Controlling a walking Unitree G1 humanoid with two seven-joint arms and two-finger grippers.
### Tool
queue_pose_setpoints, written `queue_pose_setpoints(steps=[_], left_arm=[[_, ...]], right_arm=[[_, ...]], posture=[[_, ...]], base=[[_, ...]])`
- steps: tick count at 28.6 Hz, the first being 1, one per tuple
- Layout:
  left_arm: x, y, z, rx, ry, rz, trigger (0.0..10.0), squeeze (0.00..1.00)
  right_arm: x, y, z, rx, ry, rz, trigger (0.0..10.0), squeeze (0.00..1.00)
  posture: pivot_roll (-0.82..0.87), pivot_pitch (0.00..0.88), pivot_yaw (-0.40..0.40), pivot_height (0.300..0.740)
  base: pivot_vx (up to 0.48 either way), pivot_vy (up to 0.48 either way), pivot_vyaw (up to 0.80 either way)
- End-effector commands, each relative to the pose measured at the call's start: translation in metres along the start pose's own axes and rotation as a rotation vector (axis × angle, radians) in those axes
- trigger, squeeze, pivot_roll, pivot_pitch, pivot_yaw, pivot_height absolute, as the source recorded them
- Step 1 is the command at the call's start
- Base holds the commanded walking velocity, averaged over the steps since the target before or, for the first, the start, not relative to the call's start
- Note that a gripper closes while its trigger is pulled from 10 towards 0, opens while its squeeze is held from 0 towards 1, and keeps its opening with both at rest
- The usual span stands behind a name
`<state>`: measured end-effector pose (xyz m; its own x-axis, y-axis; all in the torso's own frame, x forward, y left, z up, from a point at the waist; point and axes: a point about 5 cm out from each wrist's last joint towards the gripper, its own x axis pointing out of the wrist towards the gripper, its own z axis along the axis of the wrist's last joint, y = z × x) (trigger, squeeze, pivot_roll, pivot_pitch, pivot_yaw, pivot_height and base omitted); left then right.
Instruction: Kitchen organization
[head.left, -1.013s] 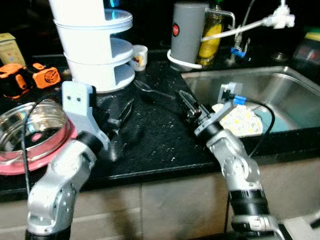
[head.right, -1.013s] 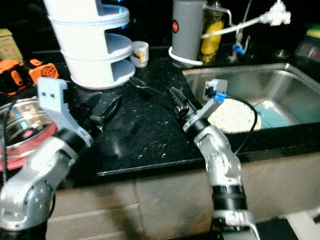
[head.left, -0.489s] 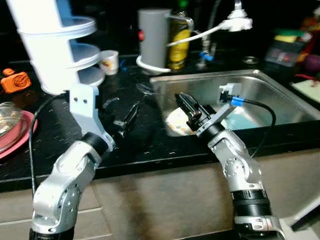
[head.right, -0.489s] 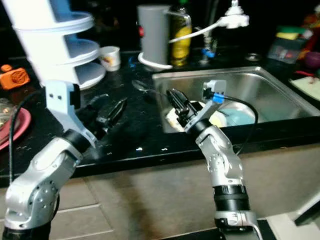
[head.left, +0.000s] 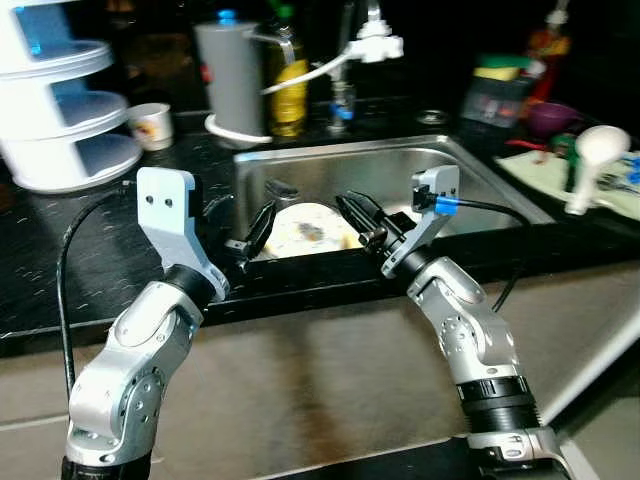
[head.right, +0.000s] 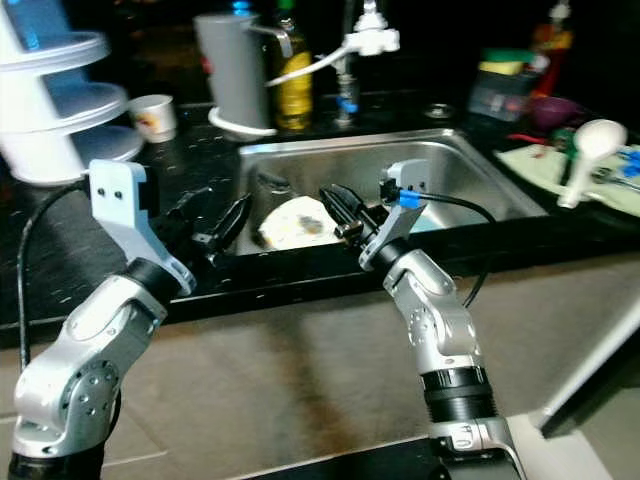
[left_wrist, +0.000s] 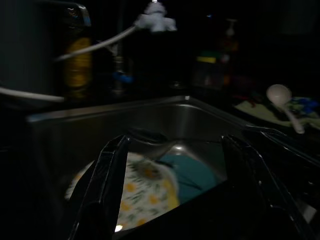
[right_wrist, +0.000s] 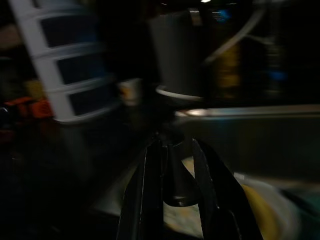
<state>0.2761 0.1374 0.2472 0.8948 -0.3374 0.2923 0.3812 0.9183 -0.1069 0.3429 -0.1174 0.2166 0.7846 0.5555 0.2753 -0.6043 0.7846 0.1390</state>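
Both pincers hover at the front edge of the steel sink (head.left: 470, 170) — the left pincer (head.left: 252, 228) spread wide and empty, the right pincer (head.left: 362, 218) nearly closed, gripping a spoon. A floral plate (head.left: 305, 228) lies in the sink between them, beside a teal item (left_wrist: 192, 172); the black bench (head.left: 90, 240) holds a white tiered rack (head.left: 60, 120).

Legible markings: none.
The red label on the grey jug (head.left: 236, 82), upper left of the frame, is too blurred to read.
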Motion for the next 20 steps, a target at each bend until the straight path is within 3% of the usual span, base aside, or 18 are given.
queue_pose_setpoints(steps=[1, 8, 20], left_arm=[[-0.0016, 0.0071, -0.0031, 0.009, 0.014, 0.04, 10.0, 0.0], [-0.0018, 0.0095, -0.0018, 0.019, 0.009, 0.045, 10.0, 0.0], [-0.002, 0.0112, -0.0008, 0.039, 0.009, 0.05, 10.0, 0.0]], right_arm=[[0.0019, 0.0033, 0.0007, -0.012, -0.009, 0.008, 10.0, 0.0], [0.0015, 0.0028, 0.0003, -0.017, -0.009, 0.002, 10.0, 0.0], [0.0028, 0.0037, 0.0002, -0.016, -0.015, 0.001, 10.0, 0.0]], posture=[[0.05, 0.0, -0.033, 0.74], [0.05, 0.0, -0.032, 0.74], [0.06, 0.0, -0.028, 0.74]], base=[[0.0, 0.0, 0.0], [0.0, 0.0, 0.0], [0.319, 0.0, 0.0]])
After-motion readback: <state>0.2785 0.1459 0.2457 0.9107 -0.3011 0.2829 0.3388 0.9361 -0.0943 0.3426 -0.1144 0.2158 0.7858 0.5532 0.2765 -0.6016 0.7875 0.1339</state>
